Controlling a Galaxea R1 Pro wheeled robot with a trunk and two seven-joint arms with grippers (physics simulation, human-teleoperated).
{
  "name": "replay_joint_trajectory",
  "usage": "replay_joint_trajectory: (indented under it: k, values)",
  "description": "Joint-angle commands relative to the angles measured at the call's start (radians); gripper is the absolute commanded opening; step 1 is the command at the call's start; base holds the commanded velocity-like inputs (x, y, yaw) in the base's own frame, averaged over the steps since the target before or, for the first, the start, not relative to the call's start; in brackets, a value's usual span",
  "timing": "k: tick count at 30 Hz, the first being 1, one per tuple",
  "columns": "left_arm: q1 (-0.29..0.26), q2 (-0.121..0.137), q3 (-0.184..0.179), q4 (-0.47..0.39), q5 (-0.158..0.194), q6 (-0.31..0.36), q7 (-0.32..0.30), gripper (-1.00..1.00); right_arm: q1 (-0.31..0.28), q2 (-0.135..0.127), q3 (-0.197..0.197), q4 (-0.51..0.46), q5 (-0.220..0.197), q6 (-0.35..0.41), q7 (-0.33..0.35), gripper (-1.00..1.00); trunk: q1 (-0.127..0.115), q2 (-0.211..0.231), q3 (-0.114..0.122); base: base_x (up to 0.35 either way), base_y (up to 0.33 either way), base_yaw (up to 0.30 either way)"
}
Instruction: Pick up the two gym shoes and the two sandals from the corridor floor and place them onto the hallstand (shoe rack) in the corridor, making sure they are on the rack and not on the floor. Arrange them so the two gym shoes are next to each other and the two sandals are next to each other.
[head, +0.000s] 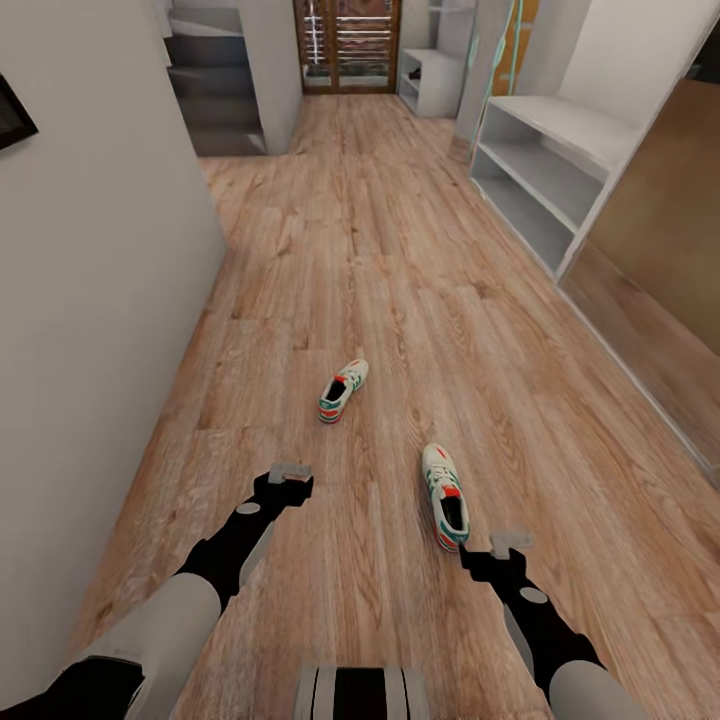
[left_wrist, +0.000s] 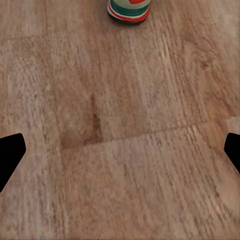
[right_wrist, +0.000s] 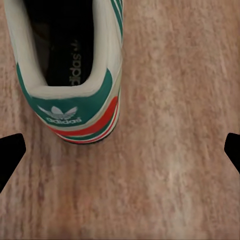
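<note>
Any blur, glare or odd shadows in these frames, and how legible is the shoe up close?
Head view: even flat light, no glare, faint shadows under both gym shoes; far doorway soft. Left wrist view: floor grain smeared, slightly blurry. Right wrist view: nearer shoe's heel logo readable, edges soft.

Two gym shoes lie apart on the corridor floor (head: 400, 250): the far gym shoe (head: 343, 390) mid-corridor, the near gym shoe (head: 445, 496) just ahead of the right tool (head: 511, 545). The left tool (head: 289, 473) hovers nearby (over bare planks). The hallstand (head: 545, 170) stands along the right wall.
</note>
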Motion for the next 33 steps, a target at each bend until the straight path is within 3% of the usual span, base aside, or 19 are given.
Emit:
replay_joint_trajectory:
  k: [1,13,33]
  values:
    - [0.000,0.001,-0.002,-0.031,-0.002,0.030,0.001,1.00,-0.001,0.000,-0.008,0.000,0.007,-0.009,0.007,1.00,0.000,-0.001,-0.005,0.000,0.000,0.000]
    - [0.014,0.002,-0.002,-0.098,-0.002,0.051,0.000,1.00,-0.001,0.000,-0.007,0.001,0.008,-0.013,0.009,1.00,0.001,-0.001,-0.012,0.000,0.000,0.000]
    - [0.018,0.002,-0.002,-0.102,-0.002,0.046,0.001,1.00,-0.001,0.001,-0.006,0.003,0.008,-0.013,0.010,1.00,0.001,-0.001,-0.012,0.000,0.095,0.000]
